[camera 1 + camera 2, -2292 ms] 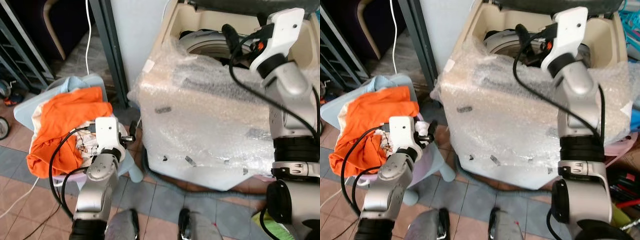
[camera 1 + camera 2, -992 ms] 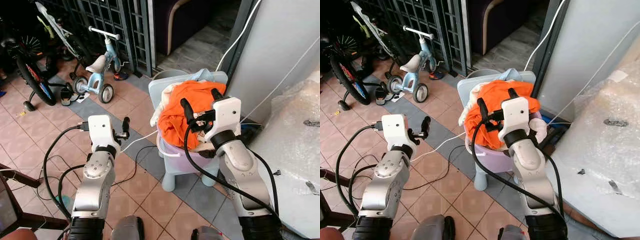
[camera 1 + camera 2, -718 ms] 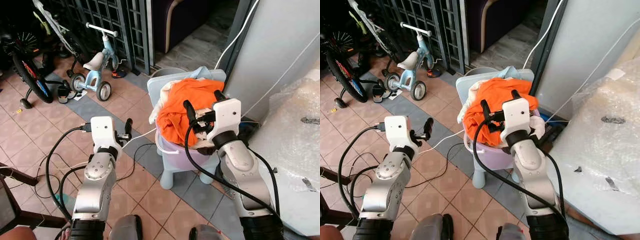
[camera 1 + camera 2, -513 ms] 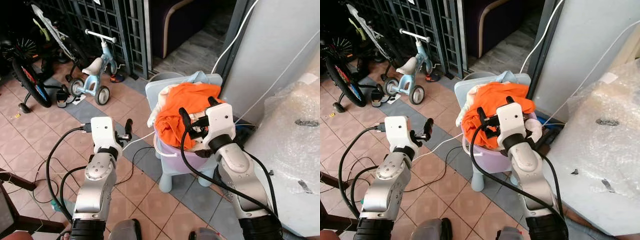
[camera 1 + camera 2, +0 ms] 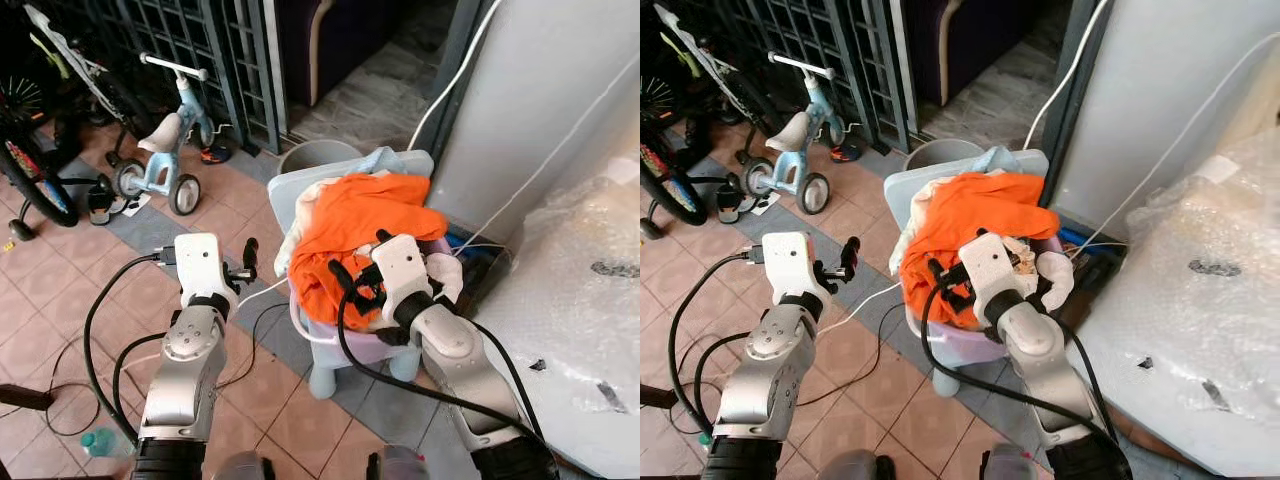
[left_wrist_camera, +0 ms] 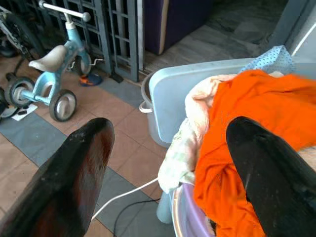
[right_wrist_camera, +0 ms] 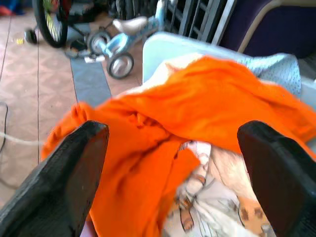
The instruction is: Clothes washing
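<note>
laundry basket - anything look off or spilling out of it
Yes. The orange garment is heaped above the purple basket and hangs over its rim, with a pale cloth drooping off the side. The basket itself sits perched on a small light-blue stool.

Clothes (image 5: 358, 225) in basket (image 5: 345, 345) on stool (image 5: 300, 185)

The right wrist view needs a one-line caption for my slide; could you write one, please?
Open right claw poised just above the orange garment heaped on the laundry pile.
</note>
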`<state>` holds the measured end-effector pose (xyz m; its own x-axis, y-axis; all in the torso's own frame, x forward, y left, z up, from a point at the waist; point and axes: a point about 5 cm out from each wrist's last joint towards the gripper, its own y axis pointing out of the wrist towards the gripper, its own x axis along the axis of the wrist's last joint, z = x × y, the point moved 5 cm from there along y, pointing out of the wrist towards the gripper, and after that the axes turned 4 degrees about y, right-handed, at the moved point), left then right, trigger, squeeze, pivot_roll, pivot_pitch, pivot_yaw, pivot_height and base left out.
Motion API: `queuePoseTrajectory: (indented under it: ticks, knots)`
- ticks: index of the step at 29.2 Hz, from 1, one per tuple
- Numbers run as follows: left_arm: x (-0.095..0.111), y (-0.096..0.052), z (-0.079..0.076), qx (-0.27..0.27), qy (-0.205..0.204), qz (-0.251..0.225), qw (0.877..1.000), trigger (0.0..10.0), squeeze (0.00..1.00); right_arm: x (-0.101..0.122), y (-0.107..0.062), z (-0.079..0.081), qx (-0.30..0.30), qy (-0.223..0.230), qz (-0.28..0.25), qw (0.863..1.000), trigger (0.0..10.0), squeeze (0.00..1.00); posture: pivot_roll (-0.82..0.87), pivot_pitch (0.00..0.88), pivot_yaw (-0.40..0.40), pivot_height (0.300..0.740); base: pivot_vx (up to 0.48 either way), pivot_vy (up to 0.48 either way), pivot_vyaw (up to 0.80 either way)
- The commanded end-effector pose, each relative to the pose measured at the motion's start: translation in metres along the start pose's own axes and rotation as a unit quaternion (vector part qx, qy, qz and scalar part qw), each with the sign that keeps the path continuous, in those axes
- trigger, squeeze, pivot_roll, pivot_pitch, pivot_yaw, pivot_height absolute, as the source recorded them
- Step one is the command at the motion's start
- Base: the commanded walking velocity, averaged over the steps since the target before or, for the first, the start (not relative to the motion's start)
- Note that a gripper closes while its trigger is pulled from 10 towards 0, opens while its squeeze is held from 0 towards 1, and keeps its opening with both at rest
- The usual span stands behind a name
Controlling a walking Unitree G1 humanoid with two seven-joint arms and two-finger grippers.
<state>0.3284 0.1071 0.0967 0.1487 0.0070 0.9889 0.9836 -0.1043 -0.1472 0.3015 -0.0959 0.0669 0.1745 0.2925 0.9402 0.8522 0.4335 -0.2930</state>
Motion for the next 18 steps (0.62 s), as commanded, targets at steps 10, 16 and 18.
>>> queuePoseTrajectory:
  ticks: [10, 16, 18]
  knots:
    - [-0.007, -0.005, 0.018, 0.041, -0.007, 0.014, 0.999, 10.0, 0.0, -0.002, 0.005, 0.03, 0.085, 0.004, 0.004, 0.996, 10.0, 0.0, -0.01, 0.118, 0.047, 0.74, 0.0, 0.0, 0.0]
    - [-0.015, -0.011, 0.034, 0.064, 0.023, 0.041, 0.997, 10.0, 0.0, -0.006, 0.021, 0.032, 0.098, -0.013, 0.015, 0.995, 10.0, 0.0, 0.05, 0.127, 0.049, 0.74, 0.0, 0.0, 0.0]
    - [-0.017, -0.014, 0.038, 0.069, 0.026, 0.044, 0.996, 10.0, 0.0, -0.004, 0.027, 0.026, 0.074, -0.01, 0.012, 0.997, 10.0, 0.0, 0.06, 0.128, 0.048, 0.74, 0.0, 0.0, 0.0]
